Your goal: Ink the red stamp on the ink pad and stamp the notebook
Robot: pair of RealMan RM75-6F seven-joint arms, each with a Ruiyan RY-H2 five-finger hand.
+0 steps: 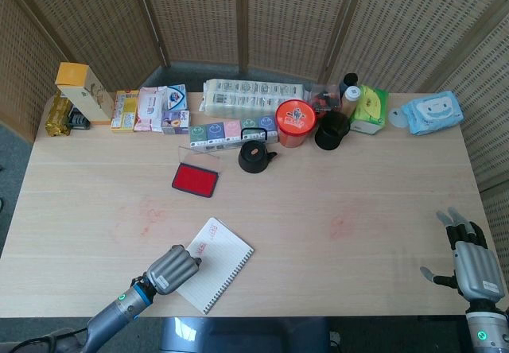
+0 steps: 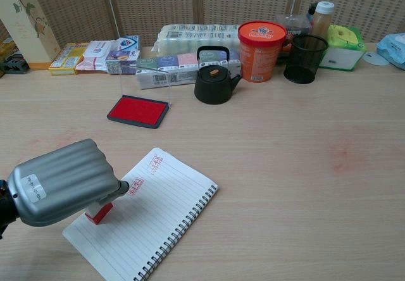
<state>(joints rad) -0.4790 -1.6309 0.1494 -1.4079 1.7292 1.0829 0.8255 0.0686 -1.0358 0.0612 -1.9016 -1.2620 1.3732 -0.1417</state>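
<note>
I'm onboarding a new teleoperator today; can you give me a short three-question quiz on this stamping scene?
1. True or false: the left hand holds the red stamp over the lined spiral notebook.
2. How many red stamp marks already show on the page? A) none B) two C) five
3. Fill in: the open red ink pad lies left of the black ____.

Key: 1 true; 2 B; 3 kettle.
</note>
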